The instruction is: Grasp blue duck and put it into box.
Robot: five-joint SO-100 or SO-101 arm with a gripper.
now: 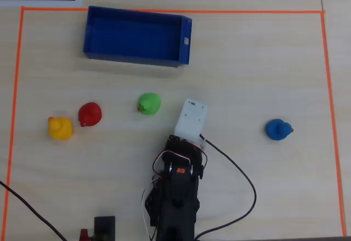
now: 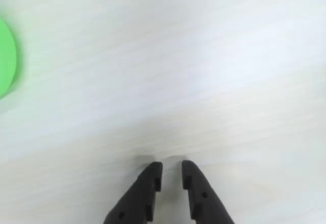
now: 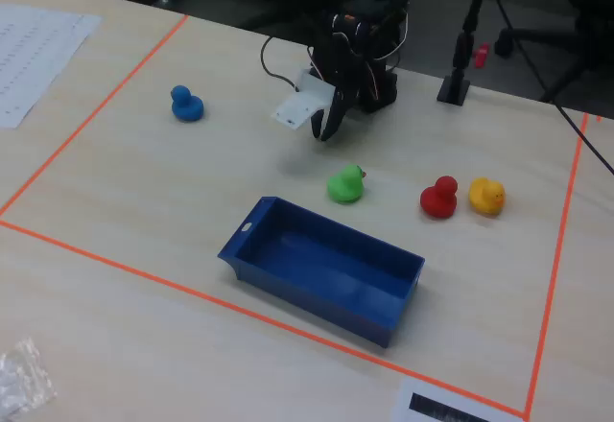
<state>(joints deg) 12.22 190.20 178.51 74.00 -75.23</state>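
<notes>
While wrist view shows tool (image 2: 172,175), blue duck (image 1: 278,130) overhead

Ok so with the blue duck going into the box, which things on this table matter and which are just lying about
Belong to the job:
blue duck, alone at the right of the overhead view
box, empty
tool, holding nothing

Just lying about:
green duck, nearest the tool
red duck
yellow duck
</notes>
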